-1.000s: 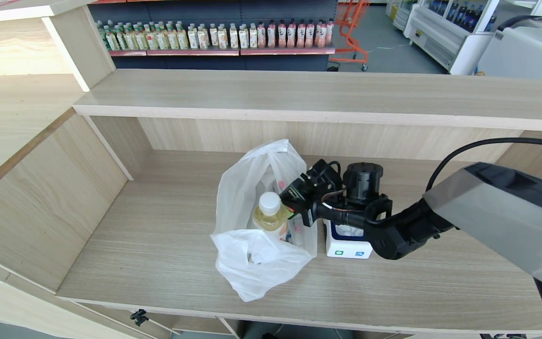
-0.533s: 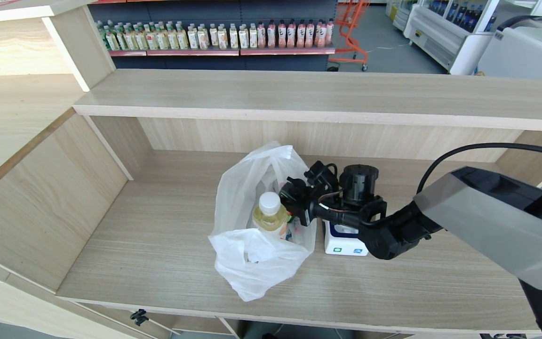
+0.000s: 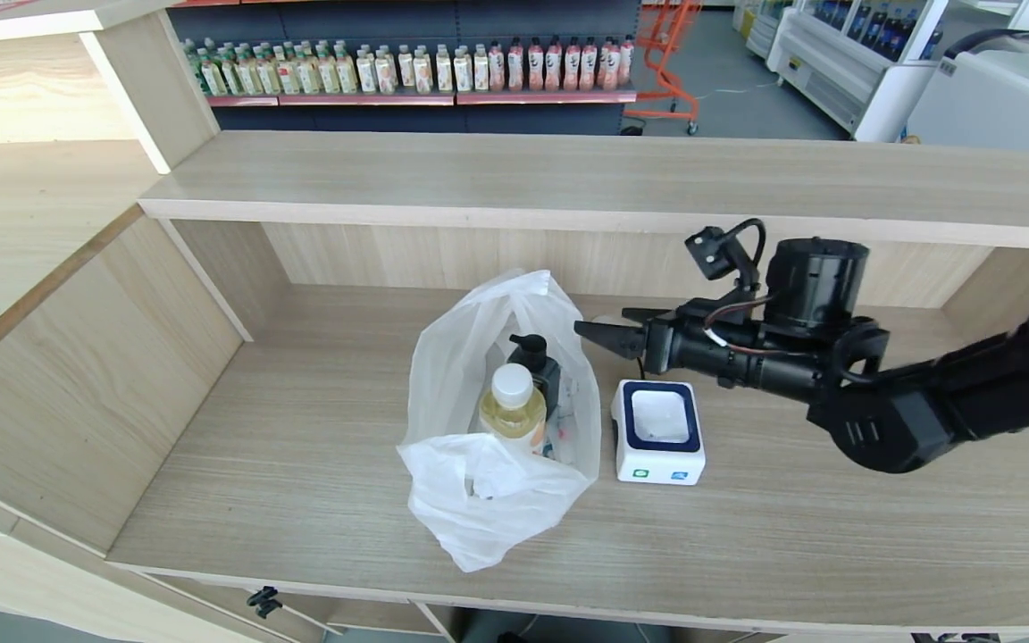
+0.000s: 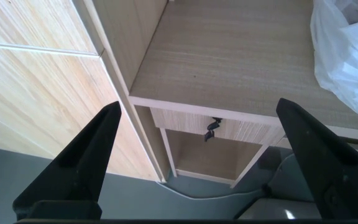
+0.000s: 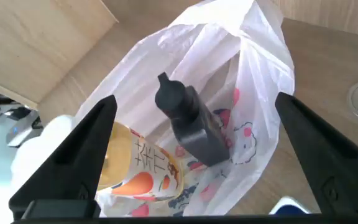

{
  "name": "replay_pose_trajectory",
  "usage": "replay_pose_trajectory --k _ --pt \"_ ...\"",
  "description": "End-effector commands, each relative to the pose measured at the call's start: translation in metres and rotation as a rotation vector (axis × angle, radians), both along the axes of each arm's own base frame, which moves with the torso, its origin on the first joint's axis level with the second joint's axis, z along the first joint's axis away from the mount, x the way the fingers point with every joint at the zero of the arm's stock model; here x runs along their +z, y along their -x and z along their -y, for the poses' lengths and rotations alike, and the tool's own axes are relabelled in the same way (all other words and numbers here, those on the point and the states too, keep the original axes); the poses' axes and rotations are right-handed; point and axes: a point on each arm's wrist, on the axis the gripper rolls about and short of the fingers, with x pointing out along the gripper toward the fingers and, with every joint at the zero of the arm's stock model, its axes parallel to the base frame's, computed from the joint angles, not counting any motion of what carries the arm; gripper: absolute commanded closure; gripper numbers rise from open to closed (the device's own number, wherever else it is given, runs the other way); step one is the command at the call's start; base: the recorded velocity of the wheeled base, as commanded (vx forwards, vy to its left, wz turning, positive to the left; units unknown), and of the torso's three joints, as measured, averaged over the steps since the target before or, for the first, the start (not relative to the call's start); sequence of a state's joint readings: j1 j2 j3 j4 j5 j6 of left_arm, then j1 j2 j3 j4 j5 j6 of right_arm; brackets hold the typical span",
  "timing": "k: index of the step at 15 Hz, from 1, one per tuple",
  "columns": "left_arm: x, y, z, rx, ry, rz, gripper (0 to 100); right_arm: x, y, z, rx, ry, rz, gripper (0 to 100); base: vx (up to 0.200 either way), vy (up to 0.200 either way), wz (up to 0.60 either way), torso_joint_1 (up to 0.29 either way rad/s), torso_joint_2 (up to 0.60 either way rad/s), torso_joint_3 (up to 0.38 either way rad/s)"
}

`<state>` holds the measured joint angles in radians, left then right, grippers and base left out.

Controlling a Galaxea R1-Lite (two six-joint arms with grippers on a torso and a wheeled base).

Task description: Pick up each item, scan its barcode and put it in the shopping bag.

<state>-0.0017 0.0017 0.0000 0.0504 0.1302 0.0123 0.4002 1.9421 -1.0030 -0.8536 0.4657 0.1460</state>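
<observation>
The right gripper (image 3: pixel 602 321) hovers above the counter (image 3: pixel 300 464), just beside the upper rim of the shopping bag (image 3: pixel 488 482) and above the far side of the scanner (image 3: pixel 660 431). Its jaws are spread apart and hold nothing. In the right wrist view the two fingers (image 5: pixel 86 143) frame the mouth of the bag (image 5: pixel 253 43) from above.

The white plastic bag stands open near the middle of the counter, its front sagging forward. Inside it a drink bottle (image 3: pixel 512 406) with a white cap and yellow liquid stands upright towards the near side. A black pump bottle (image 3: pixel 537 362) leans just behind it, pump head up, and the two are close enough that it is unclear whether they touch. The right wrist view shows the same pair: the black pump bottle (image 5: pixel 191 121) in the centre of the bag and the drink bottle (image 5: pixel 142 165) beside it, with a printed label.

The scanner, a white box with a dark blue rim around its window, sits on the counter just beside the bag on the robot's right.

The left gripper (image 4: pixel 197 107) is held well above the counter top, out past its front edge, jaws wide apart and empty. A small bunch of keys (image 4: pixel 212 129) hangs in the drawer front below the counter top
</observation>
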Motion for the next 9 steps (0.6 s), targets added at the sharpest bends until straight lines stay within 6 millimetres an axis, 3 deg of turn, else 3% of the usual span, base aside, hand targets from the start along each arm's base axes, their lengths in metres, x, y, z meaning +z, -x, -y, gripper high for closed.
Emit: replay_pose_trajectory --k 1,4,5,7,8,9 --pt "0.0 0.0 0.0 0.0 0.0 0.0 0 0.038 0.096 0.083 -0.076 -0.056 0.0 0 0.0 0.0 0.0 0.0 0.0 0.0" --pt "0.0 0.0 0.0 0.0 0.0 0.0 0 0.02 0.174 0.125 -0.222 0.001 0.023 0 0.0 0.0 0.0 0.0 0.0 0.0" --pt "0.0 0.0 0.0 0.0 0.0 0.0 0 0.004 0.208 0.141 -0.396 0.082 0.037 0 0.0 0.0 0.0 0.0 0.0 0.0" --pt "0.0 0.0 0.0 0.0 0.0 0.0 0 -0.021 0.252 0.147 -0.563 0.145 0.02 0 0.0 0.0 0.0 0.0 0.0 0.0" --pt "0.0 0.0 0.0 0.0 0.0 0.0 0 -0.048 0.295 0.15 -0.666 0.167 0.007 0 0.0 0.0 0.0 0.0 0.0 0.0" --pt "0.0 0.0 0.0 0.0 0.0 0.0 0 -0.062 0.313 0.151 -0.69 0.175 0.008 0 0.0 0.0 0.0 0.0 0.0 0.0"
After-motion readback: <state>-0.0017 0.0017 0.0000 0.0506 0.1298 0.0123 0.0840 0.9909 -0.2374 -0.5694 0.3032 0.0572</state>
